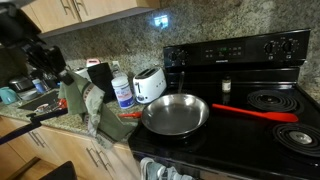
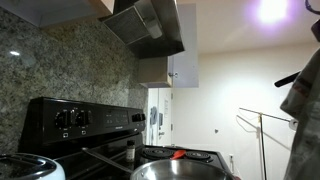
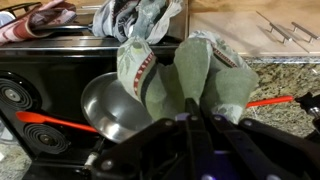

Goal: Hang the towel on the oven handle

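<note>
The towel (image 3: 190, 75) is a grey-green cloth with a reddish patterned band. It hangs in two folds from my gripper (image 3: 178, 120), whose jaws are shut on its upper edge. In an exterior view the towel (image 1: 82, 103) dangles over the counter left of the range, below the gripper (image 1: 68, 80). In an exterior view only a strip of towel (image 2: 304, 95) shows at the right edge. The oven handle shows in the wrist view.
A steel pan (image 1: 175, 115) with a long red spatula beside it (image 1: 255, 113) sits on the black range (image 1: 250, 50). A white toaster (image 1: 150, 85) and a bottle (image 1: 122, 92) stand on the granite counter. Other cloths (image 3: 140, 18) lie bunched at the range's front edge.
</note>
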Available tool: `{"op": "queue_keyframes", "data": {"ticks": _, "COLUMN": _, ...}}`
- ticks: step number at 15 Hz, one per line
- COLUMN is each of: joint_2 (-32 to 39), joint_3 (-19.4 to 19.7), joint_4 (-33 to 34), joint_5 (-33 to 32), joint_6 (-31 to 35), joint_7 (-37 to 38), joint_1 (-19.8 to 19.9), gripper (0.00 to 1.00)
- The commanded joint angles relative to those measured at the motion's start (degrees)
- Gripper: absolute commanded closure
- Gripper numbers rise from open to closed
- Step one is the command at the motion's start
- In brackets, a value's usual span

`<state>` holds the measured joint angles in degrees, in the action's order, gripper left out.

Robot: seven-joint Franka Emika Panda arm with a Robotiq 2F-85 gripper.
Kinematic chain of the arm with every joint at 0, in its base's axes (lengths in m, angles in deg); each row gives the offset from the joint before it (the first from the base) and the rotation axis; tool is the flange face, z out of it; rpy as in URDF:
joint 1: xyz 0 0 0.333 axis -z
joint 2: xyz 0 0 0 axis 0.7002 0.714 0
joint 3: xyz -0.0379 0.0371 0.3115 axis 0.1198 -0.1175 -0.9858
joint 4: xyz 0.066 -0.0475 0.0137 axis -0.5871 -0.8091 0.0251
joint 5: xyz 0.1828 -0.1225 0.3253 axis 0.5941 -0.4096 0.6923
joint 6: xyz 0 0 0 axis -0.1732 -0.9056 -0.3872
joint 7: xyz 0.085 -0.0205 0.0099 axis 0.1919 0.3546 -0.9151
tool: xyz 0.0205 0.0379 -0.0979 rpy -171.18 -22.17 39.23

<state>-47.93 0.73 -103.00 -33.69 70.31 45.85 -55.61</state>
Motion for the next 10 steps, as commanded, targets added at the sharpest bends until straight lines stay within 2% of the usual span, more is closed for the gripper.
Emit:
{"op": "queue_keyframes", "data": {"ticks": 1, "joint_2": -13.0, "joint_3": 1.9, "joint_4": -1.1, "joint_5": -0.7, "joint_6": -9.8, "joint_7": 0.7, "joint_1": -0.5, "gripper": 0.99}}
{"op": "queue_keyframes", "data": {"ticks": 2, "joint_2": -6.2, "joint_3": 1.3, "joint_4": 0.2, "joint_5": -0.4, "joint_6": -6.0, "joint_7": 0.3, "joint_1": -0.4, "gripper": 0.96}}
{"op": "queue_keyframes", "data": {"ticks": 5, "joint_2": -12.5, "joint_3": 1.7, "joint_4": -0.3, "joint_5": -0.3, "joint_6": -9.8, "joint_7": 0.3, "joint_1": -0.3, "gripper": 0.96}}
{"op": "queue_keyframes", "data": {"ticks": 8, "joint_2": -12.1, "joint_3": 2.0, "joint_4": -0.8, "joint_5": 0.3, "joint_6": -9.6, "joint_7": 0.0, "joint_1": -0.7, "gripper": 0.99}}
{"op": "queue_keyframes", "data": {"ticks": 10, "joint_2": -11.5, "joint_3": 2.6, "joint_4": -0.8, "joint_5": -0.5, "joint_6": -10.6, "joint_7": 0.0, "joint_1": 0.5, "gripper": 0.99}}
